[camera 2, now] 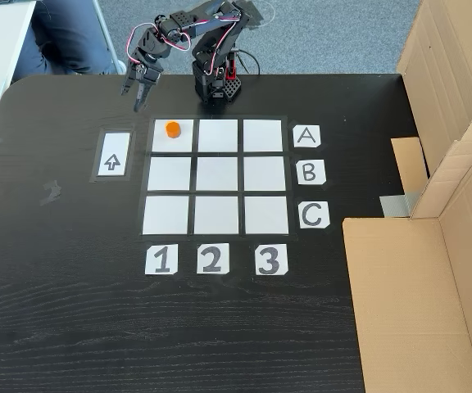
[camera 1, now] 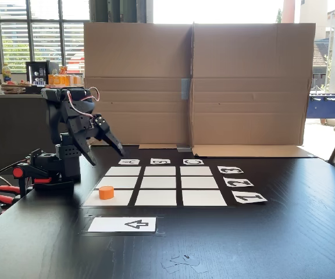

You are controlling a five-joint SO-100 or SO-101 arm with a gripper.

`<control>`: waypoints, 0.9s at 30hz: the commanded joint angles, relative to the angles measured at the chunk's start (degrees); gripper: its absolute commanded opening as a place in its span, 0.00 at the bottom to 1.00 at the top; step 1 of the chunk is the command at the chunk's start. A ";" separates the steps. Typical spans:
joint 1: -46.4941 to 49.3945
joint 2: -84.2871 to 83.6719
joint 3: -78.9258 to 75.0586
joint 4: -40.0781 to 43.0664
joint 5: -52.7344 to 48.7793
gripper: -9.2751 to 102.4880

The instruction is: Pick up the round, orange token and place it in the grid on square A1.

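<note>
Reading the overhead-style fixed view left to right: white rectangular card with a black arrow [camera 2: 112, 155] sits at 9 o'clock of the three-by-three grid of white paper cells on the black wooden table [camera 2: 215, 180]; its arrow points to 12 o'clock, toward the arm.

Small bright orange flat-topped plastic-looking cylinder token [camera 2: 172, 128] stands upright inside the grid's corner cell at roughly 11 o'clock, square A1 [camera 2: 173, 142], matching row card "A" and column card "1". It sits in the cell's upper half, within the white, not on a black gap. Low fixed view agrees: token [camera 1: 106, 192] on the near-left cell.

Black two-finger gripper [camera 2: 138, 90] hangs above the table at about 10 o'clock of the token, well apart from it, fingers pointing down. Fingers look wide apart with nothing between them; in the low fixed view the gripper [camera 1: 104, 152] also holds nothing.

Judgement: placement looks done. What's left, if anything, is parking the arm.

Readable writing: white letter cards "A" [camera 2: 306, 136], "B" [camera 2: 310, 173], "C" [camera 2: 314, 215] along the 3 o'clock edge; number cards "1" [camera 2: 161, 259], "2" [camera 2: 211, 259], "3" [camera 2: 270, 259] along the 6 o'clock edge. No brand names legible. Brown cardboard screen [camera 2: 441, 188] stands at far right.
</note>
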 commanded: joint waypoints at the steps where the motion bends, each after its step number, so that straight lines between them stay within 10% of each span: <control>1: 4.83 6.06 -2.46 -0.44 -1.49 0.37; 27: 35.77 35.16 31.20 -1.41 -2.11 0.11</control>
